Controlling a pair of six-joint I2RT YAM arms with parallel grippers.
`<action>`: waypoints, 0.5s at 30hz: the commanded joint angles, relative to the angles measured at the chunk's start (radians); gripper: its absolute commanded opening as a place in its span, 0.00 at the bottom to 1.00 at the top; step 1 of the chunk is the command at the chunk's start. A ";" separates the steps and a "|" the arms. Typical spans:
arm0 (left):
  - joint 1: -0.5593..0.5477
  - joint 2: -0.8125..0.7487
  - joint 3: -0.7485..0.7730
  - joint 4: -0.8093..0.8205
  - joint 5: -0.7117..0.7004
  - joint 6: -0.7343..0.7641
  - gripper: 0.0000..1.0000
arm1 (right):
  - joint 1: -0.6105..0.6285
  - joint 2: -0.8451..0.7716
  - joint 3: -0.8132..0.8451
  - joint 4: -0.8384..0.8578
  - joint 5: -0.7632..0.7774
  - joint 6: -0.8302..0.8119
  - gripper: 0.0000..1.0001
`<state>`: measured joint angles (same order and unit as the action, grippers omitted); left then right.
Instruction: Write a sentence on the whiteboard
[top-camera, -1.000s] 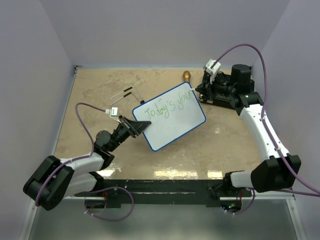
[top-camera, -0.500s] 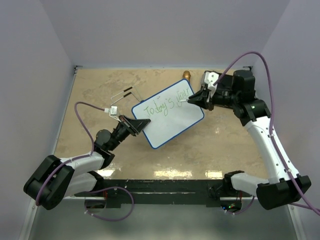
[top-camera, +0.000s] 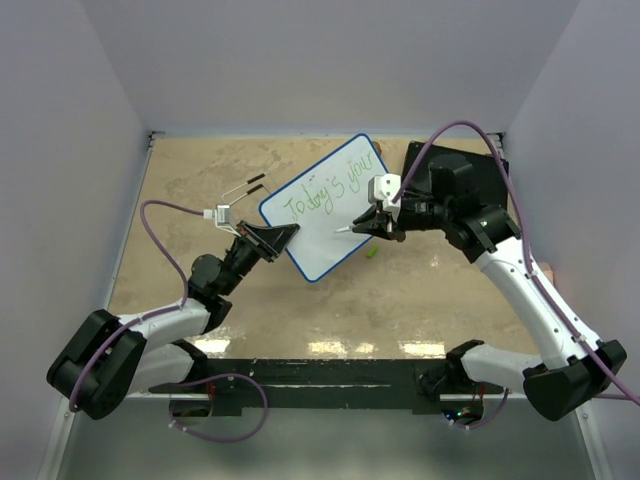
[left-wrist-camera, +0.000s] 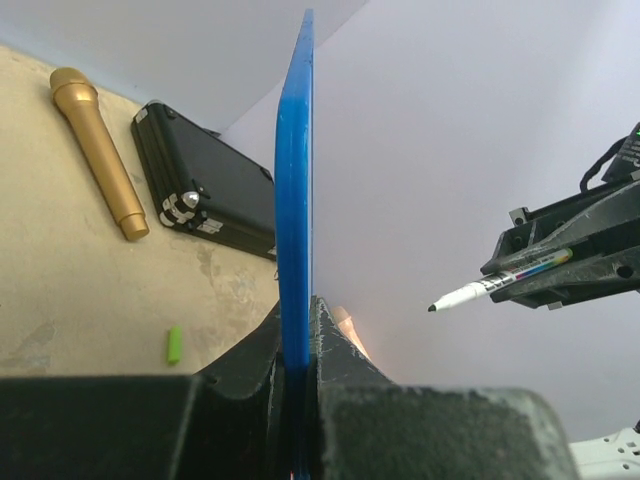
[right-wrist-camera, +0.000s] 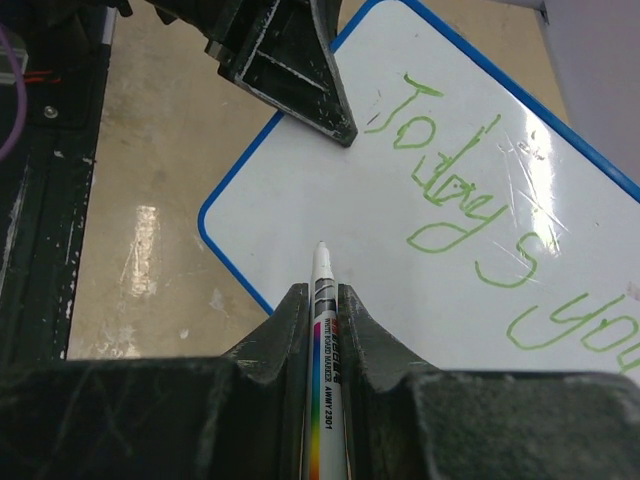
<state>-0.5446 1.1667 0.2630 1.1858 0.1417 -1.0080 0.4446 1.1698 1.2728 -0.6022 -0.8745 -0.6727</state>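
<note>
The whiteboard (top-camera: 322, 208) has a blue rim and is held up off the table at a tilt. Green writing on it reads "Today's your". My left gripper (top-camera: 280, 236) is shut on its lower left edge. In the left wrist view the board's edge (left-wrist-camera: 294, 180) stands upright between the jaws of the left gripper (left-wrist-camera: 297, 305). My right gripper (top-camera: 372, 222) is shut on a white marker (right-wrist-camera: 322, 340). Its tip (right-wrist-camera: 321, 247) points at the blank lower part of the whiteboard (right-wrist-camera: 430, 150), below the writing. Whether it touches, I cannot tell.
A black case (top-camera: 462, 163) lies at the back right, behind the right arm. A gold microphone (left-wrist-camera: 98, 150) lies beside the black case (left-wrist-camera: 200, 195). A small green cap (top-camera: 370, 253) rests on the table beside the board's lower right edge. A thin wire piece (top-camera: 245, 187) lies at the back left.
The right gripper has swung with the marker from the board's far right end to its lower middle. The left gripper has shifted and tilted the board toward the back.
</note>
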 joint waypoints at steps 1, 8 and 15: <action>-0.015 -0.022 0.061 0.532 -0.060 0.023 0.00 | 0.008 -0.033 0.007 0.005 0.092 -0.034 0.00; -0.037 -0.038 0.062 0.500 -0.079 0.005 0.00 | 0.054 -0.033 -0.026 0.018 0.049 -0.022 0.00; -0.048 -0.056 0.041 0.483 -0.105 -0.018 0.00 | 0.060 -0.038 -0.035 0.012 0.040 -0.039 0.00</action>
<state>-0.5842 1.1587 0.2657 1.1851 0.0818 -1.0042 0.5041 1.1564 1.2404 -0.6071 -0.8257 -0.6918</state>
